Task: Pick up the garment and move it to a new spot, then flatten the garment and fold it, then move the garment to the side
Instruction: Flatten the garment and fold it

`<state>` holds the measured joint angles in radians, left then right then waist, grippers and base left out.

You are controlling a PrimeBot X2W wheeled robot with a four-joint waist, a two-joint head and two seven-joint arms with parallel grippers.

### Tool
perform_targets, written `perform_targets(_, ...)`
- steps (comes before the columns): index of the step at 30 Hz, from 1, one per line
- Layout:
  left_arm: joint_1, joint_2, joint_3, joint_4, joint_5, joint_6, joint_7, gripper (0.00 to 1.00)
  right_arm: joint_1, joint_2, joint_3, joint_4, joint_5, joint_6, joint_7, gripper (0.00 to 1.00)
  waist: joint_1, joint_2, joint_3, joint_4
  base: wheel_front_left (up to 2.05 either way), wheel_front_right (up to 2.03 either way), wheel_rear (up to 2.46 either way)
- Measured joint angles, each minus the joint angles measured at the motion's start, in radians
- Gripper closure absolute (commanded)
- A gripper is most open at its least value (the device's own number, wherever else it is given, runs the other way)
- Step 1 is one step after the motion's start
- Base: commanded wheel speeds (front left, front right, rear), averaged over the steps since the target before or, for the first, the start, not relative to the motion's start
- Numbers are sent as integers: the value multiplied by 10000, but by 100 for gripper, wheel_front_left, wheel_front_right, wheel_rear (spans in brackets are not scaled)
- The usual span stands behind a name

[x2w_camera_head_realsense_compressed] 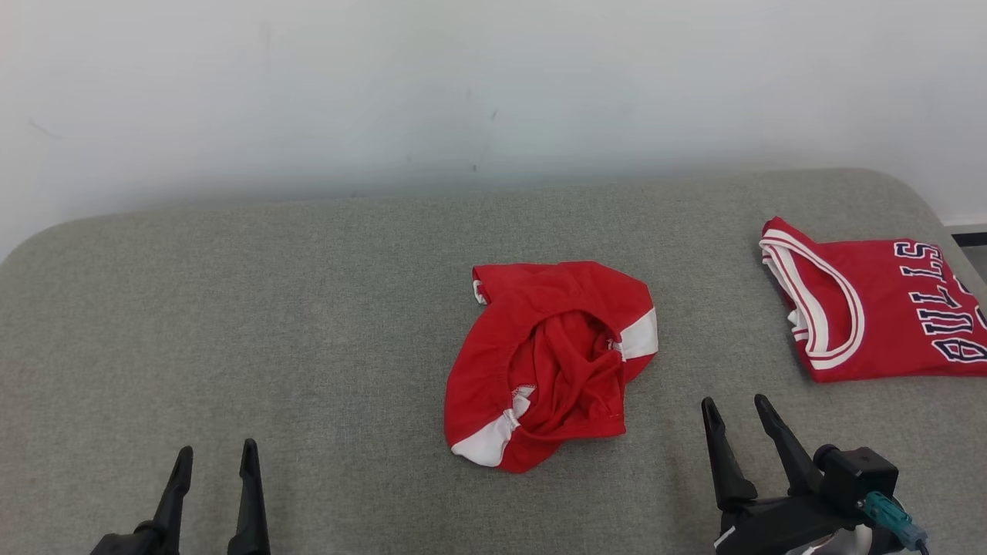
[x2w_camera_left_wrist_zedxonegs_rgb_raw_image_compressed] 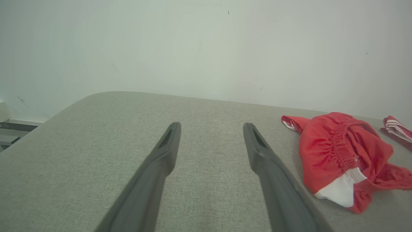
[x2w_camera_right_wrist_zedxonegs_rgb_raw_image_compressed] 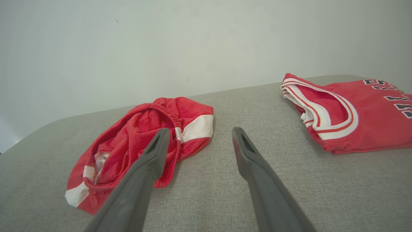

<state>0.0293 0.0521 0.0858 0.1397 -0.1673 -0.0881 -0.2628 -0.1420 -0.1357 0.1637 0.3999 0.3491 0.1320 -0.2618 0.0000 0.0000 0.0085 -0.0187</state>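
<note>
A crumpled pair of red shorts with white side panels (x2w_camera_head_realsense_compressed: 551,362) lies bunched in the middle of the grey padded surface, its elastic waistband turned up; it is also in the left wrist view (x2w_camera_left_wrist_zedxonegs_rgb_raw_image_compressed: 344,158) and the right wrist view (x2w_camera_right_wrist_zedxonegs_rgb_raw_image_compressed: 141,145). My left gripper (x2w_camera_head_realsense_compressed: 216,455) stands open at the lower left, well apart from the shorts, with nothing between its fingers (x2w_camera_left_wrist_zedxonegs_rgb_raw_image_compressed: 210,129). My right gripper (x2w_camera_head_realsense_compressed: 736,405) is open at the lower right, just right of the shorts and not touching them (x2w_camera_right_wrist_zedxonegs_rgb_raw_image_compressed: 198,133).
A folded red jersey with white trim and dark lettering (x2w_camera_head_realsense_compressed: 879,308) lies at the right end of the surface (x2w_camera_right_wrist_zedxonegs_rgb_raw_image_compressed: 351,112). The grey padded surface (x2w_camera_head_realsense_compressed: 231,308) has rounded far corners and ends at a pale wall behind.
</note>
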Motion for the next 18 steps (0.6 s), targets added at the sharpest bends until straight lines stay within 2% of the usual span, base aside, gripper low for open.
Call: perform_targets(18,-263,-10,-341,38,33,-79,-2,0,-69,-40,134,12,48,0,0,0,0,0,117,-308,0,0,0)
